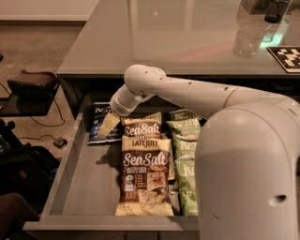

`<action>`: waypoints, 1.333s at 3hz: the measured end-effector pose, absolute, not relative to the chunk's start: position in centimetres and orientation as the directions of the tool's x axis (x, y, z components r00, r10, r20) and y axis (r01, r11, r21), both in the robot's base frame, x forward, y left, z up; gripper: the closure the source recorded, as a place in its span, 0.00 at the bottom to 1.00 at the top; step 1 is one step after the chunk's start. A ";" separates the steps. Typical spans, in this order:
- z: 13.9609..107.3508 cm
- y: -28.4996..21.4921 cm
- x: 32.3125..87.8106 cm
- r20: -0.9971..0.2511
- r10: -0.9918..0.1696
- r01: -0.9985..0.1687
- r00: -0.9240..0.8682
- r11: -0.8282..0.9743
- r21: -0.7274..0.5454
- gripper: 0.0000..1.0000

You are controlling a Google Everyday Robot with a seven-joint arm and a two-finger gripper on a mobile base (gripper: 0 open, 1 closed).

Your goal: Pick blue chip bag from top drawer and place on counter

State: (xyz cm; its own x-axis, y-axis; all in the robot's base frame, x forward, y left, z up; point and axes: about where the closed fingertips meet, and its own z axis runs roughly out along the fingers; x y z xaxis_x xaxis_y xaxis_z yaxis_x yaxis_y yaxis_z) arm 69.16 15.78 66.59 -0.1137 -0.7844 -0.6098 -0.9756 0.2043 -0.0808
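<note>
The blue chip bag (99,120) lies flat at the back left of the open top drawer (79,183), partly under the counter's edge. My gripper (108,125) hangs from the white arm just over the bag's right part, its pale fingertips pointing down at the bag. The counter (173,37) is the glossy grey top behind the drawer. The arm's large white body covers the drawer's right side.
Two brown and cream Sea Salt bags (143,176) lie in the drawer's middle. Green Kettle bags (186,150) lie to their right. A clear glass (247,40), a dark cup (276,9) and a black-and-white marker tag (288,56) stand on the counter's far right. Black gear (30,86) sits on the floor at left.
</note>
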 end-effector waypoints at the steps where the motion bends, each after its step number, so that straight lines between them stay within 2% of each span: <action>1: 64.9 16.7 69.8 -0.601 -0.787 -0.975 -0.138 0.214 -0.057 0.00; 4: 59.1 18.2 70.4 -0.541 -0.812 -0.971 -0.217 0.236 0.036 0.00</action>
State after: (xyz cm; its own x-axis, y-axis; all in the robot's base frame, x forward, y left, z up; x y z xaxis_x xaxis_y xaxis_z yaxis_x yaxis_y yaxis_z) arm 70.37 18.16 59.15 -0.2175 -0.8124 -0.5411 -0.9711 0.2357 0.0365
